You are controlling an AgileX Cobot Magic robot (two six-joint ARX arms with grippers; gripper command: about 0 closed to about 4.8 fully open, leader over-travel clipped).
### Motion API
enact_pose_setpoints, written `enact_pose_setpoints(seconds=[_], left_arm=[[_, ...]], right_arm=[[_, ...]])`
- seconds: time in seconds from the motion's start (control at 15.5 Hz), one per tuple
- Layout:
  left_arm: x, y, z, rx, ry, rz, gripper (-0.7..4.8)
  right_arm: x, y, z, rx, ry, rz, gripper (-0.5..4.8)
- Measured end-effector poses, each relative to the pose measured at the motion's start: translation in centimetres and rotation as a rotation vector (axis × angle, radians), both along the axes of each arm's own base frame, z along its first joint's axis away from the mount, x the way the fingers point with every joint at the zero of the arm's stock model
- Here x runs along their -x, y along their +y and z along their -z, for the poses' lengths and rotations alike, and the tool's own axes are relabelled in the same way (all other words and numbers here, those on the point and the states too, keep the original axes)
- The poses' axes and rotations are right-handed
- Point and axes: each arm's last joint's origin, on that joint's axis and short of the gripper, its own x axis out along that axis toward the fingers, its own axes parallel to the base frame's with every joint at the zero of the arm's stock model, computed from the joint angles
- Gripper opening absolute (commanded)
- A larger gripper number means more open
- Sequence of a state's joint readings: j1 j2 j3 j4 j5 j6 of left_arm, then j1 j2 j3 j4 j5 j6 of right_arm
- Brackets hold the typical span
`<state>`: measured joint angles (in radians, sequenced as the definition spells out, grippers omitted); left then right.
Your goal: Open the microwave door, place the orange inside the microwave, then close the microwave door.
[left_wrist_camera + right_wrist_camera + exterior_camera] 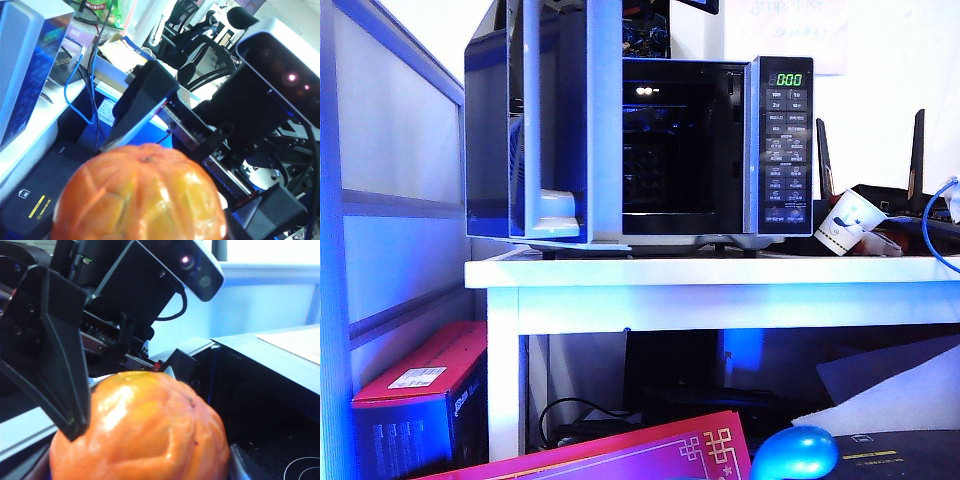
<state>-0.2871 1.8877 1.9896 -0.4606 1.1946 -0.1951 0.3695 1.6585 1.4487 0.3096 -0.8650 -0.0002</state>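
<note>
**Ann:** Jaws first. The left gripper [74, 422] shows one black finger [59, 365] laid flat against the side of the orange [142, 432], and that reads as a grip. Its other finger is hidden behind the fruit.

**Ben:** And the right gripper [117, 137]?

**Ann:** In the left wrist view one finger [142, 97] comes down to the top of the orange [140, 197]. Its jaws stand wide, but I cannot tell whether they clamp the fruit or only bracket it. The two grippers face each other with the fruit between them, clear of any surface.

**Ben:** On to the exterior view, from the left side across.

**Ann:** A red box [420, 390] sits low by the white table [720, 275]. Up top, the microwave door [555, 120] is swung fully open, edge-on to the camera. Next comes the dark, bare cavity of the microwave [680, 140]. Then the keypad [786, 160], with its green display [788, 79] at zeros. Further right, a paper cup [847, 222] lies tilted on the tabletop.

**Ben:** Any arms in that shot?

**Ann:** Neither gripper shows there, nor the orange.
</note>
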Motion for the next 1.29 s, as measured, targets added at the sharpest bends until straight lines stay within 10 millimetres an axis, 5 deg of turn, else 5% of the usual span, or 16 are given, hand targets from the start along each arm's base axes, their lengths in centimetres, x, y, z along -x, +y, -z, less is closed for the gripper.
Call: enact_pose_setpoints(seconds=[0.45, 0.58, 0.65, 1.29], left_arm=[[-0.07, 0.0, 0.0, -0.004, -0.006, -0.015, 1.73], [-0.12, 0.04, 0.07, -0.008, -0.002, -0.024, 1.73], [-0.15, 0.07, 0.1, -0.01, -0.002, -0.028, 1.73], [-0.17, 0.09, 0.11, -0.011, -0.002, -0.032, 1.87]], right_arm=[[-0.04, 0.61, 0.12, -0.008, 0.001, 0.058, 4.66], [-0.11, 1.01, 0.33, -0.008, 0.008, 0.08, 2.25], [-0.13, 1.03, 0.36, -0.008, 0.008, 0.081, 2.08], [-0.14, 1.03, 0.39, -0.007, 0.009, 0.072, 1.98]])
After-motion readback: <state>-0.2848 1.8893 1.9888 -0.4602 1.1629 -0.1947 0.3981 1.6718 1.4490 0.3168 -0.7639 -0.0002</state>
